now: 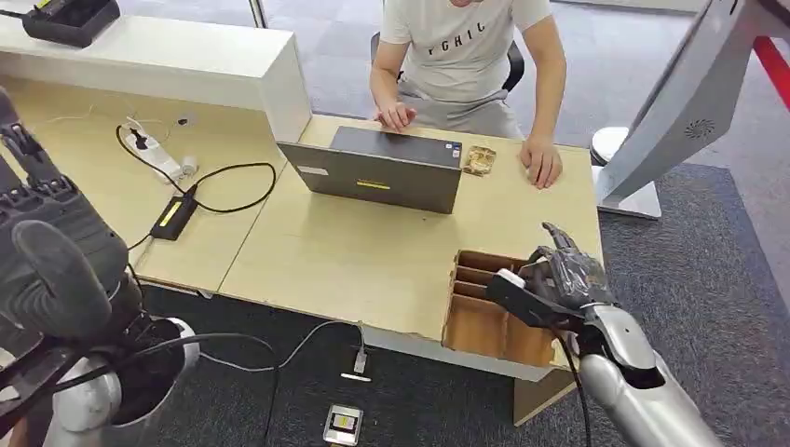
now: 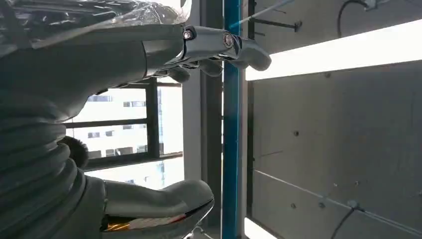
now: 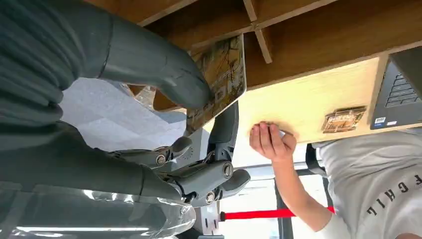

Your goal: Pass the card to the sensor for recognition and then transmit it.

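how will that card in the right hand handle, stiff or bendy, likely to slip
The card looks flat and unbent though the right hand holds it near one edge, so probably stiff. It looks thin, so likely light. Its printed face seems glossy and the thumb covers little of it, so it could pivot or slip if bumped.

Light wood desk (image 1: 354,261) stood on dark grey carpet (image 1: 727,279), w/ a white counter (image 1: 158,56) along its far left side (a black device (image 1: 70,19) sat on top). A person in a white tee (image 1: 461,42) sat at the far side on a dark chair (image 1: 513,63). Left wrist view showed a concrete wall (image 2: 338,149), bright light strip (image 2: 333,50), blue post (image 2: 230,149) and windows (image 2: 129,129).
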